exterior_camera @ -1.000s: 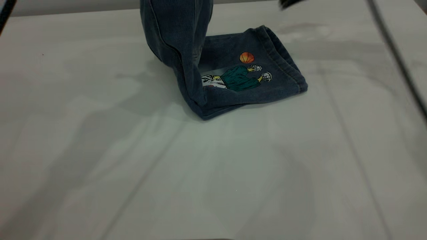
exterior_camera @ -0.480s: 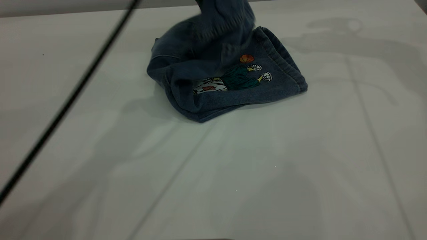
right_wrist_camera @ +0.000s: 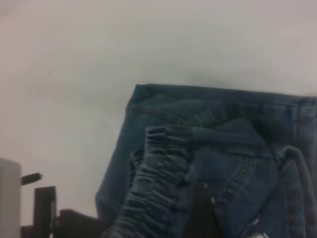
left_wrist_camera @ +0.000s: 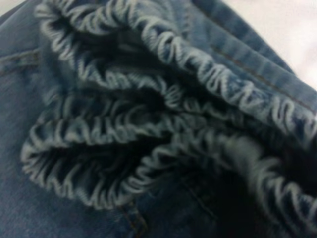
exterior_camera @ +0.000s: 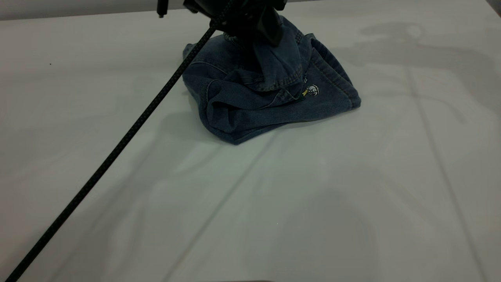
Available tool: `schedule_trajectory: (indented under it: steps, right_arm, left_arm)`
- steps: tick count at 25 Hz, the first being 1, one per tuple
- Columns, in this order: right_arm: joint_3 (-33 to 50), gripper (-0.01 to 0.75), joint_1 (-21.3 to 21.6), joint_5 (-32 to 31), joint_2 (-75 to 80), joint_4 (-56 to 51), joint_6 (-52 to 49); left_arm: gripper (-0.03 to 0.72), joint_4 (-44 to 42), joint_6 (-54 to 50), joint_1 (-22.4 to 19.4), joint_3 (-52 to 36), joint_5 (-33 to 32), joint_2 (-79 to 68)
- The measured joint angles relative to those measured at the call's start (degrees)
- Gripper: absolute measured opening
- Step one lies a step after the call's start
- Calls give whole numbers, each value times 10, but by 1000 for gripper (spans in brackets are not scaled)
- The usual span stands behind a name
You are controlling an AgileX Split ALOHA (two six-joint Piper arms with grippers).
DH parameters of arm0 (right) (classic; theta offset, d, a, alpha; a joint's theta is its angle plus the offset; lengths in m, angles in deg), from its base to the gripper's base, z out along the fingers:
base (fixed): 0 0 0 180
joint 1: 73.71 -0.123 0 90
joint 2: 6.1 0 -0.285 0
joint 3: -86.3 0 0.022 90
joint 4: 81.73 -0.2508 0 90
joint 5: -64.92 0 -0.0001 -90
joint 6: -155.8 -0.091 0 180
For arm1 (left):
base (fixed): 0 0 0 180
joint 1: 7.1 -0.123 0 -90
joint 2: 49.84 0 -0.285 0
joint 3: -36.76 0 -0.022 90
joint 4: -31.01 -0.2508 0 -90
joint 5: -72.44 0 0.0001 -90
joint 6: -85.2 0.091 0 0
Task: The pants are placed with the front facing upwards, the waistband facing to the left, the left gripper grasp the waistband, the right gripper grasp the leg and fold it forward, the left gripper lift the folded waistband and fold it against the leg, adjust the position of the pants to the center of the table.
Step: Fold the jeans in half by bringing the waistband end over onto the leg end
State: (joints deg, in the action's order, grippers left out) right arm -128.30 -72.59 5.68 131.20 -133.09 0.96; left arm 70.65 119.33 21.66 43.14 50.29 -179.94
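Second fold underway: left gripper, at the table's twelve o'clock, lays the waistband over the pants; its grip is hidden. Next: release, flatten, centre.

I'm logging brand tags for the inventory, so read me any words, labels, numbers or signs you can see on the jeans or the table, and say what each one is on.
No readable text in any view.
The pants show only a small part of a cartoon print, a picture with no lettering.
The elastic waistband carries no label in the left wrist view.
The table is plain white, unmarked.
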Motion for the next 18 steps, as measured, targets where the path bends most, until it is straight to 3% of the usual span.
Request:
schedule_trajectory:
  steps: [3,6,9,14,18]
  right_arm:
    - [0,447,0,-2,-21,0,0]
    - [0,447,0,-2,-41,0,0]
    - [0,447,0,-9,-49,0,-2]
    - [0,447,-6,-56,-49,4,-6]
    - [0,447,-54,-83,-49,6,-10]
  left_arm:
    - [520,-1,9,0,19,-23,13]
    - [612,-3,12,0,35,-27,51]
    - [622,-25,12,0,42,-29,106]
    - [573,-103,11,0,42,-58,203]
    - [561,-167,-15,0,42,-69,277]
